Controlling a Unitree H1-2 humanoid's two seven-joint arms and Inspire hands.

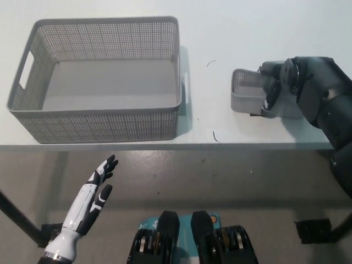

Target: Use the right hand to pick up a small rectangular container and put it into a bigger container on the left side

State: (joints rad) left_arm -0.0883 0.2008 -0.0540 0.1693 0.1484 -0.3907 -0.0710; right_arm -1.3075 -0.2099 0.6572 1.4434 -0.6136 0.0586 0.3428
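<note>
The small grey mesh container (245, 91) stands on the white table (220, 33) at the right. My black right hand (276, 87) lies over its right half, fingers curled down into it and closed on its wall; only the container's left end shows. To the left stands the big grey mesh basket (99, 118), with nothing in it. My white left hand (91, 201) rests open at the lower left, below the table's front edge.
The big basket has handle slots in its left wall (25, 69) and right wall (186, 88). A strip of bare table about a hand's width separates the two containers. Small dark marks (215, 136) lie on the table near its front edge.
</note>
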